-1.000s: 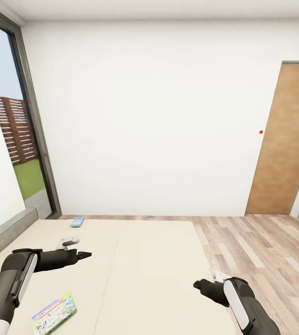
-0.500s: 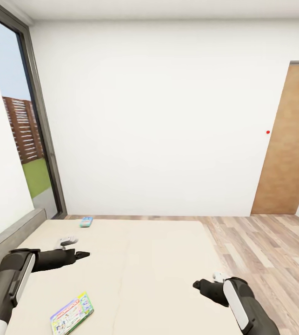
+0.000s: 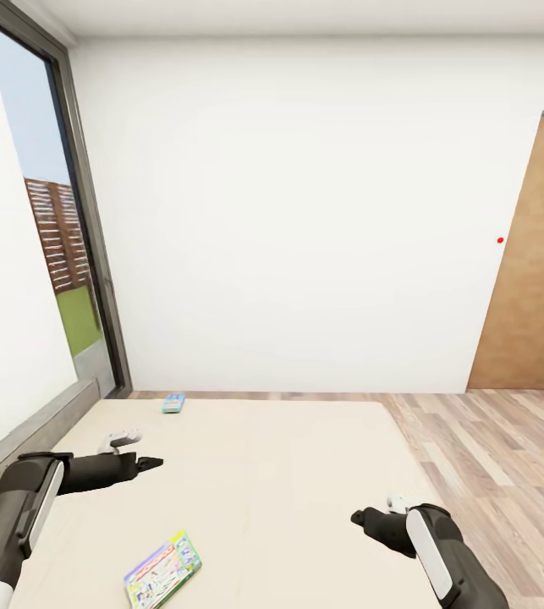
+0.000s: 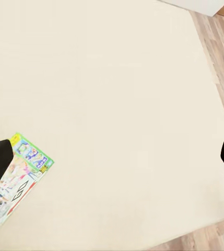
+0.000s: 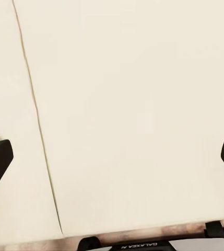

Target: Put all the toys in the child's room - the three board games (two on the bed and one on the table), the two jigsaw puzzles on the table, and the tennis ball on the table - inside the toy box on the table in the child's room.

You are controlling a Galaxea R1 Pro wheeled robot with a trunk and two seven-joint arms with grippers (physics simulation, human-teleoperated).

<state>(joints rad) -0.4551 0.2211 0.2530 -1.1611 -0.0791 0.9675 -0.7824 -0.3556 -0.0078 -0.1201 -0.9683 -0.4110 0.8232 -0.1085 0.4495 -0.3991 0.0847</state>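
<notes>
Both claws gape wide, empty, over the bed (image 3: pixel 288 474); Monopoly box (image 3: pixel 162 570) lies near.

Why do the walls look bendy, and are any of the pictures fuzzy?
Head view: wide lens, so the window frame leans near the edge; light is flat, with hardly any shadows on the bed. Left wrist view: the board game looks sharp. Right wrist view: the mattress seam is sharp too.
</notes>
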